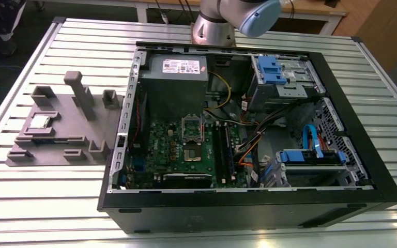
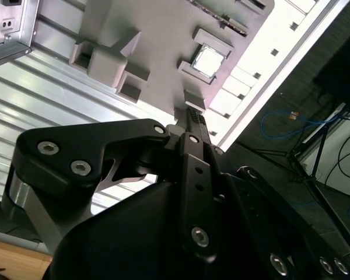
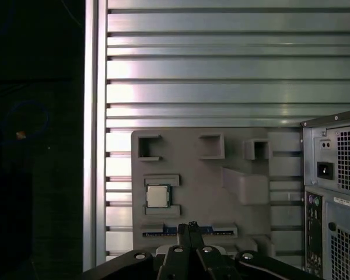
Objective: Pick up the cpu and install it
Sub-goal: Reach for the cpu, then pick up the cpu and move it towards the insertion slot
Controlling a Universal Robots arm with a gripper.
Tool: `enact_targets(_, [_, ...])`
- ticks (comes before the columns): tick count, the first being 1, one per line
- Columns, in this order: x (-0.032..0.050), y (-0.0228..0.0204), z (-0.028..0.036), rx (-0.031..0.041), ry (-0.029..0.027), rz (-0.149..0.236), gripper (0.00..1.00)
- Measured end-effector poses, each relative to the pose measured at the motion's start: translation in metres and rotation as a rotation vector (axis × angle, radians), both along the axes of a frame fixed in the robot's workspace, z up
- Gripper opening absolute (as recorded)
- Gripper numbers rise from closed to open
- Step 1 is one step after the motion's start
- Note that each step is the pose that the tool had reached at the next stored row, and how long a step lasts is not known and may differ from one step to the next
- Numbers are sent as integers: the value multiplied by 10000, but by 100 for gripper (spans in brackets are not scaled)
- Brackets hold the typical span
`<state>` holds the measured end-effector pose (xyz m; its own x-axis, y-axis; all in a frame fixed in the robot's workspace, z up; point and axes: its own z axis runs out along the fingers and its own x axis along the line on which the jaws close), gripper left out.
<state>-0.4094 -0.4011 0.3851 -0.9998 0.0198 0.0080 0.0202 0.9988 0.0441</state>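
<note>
Bench (image 1: 47,206) carries open case (image 1: 254,206), with grey fixture (image 1: 81,129) on the exterior view's left. Cpu (image 3: 157,197) lies flat in a fixture pocket. Pincer (image 3: 190,226) clenched, empty, hangs above fixture; cpu lies ahead of its tips, apart.

One cpu (image 1: 41,122), one grey fixture (image 1: 64,129), one computer case (image 1: 254,204).

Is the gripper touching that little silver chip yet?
Apart. In the first wrist view, bare grey fixture shows between the gripper and the cpu.
</note>
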Motion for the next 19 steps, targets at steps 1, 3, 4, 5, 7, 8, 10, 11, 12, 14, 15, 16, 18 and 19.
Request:
enact_targets(1, [-11,0,0,0,1,0,10])
enact_targets(3, [-40,0,0,0,0,0,10])
enact_targets(4, [-48,0,0,0,1,0,10])
enact_targets(5, [-50,0,-1,0,2,0,10])
enact_targets(7, [-64,0,-3,0,7,-1,10])
enact_targets(8, [-65,0,-3,0,13,0,10])
enact_targets(10, [-68,0,-4,1,19,1,10])
enact_targets(11, [-71,0,-4,0,21,0,10])
enact_targets(12, [-72,0,-4,0,22,0,10])
enact_targets(14, [-73,0,-5,0,26,0,10])
enact_targets(15, [-73,0,-5,0,26,0,10])
enact_targets(16, [-73,0,-5,0,26,0,10])
enact_targets(18, [-73,0,-5,0,27,0,10])
enact_targets(19, [-73,0,-5,0,27,0,10])
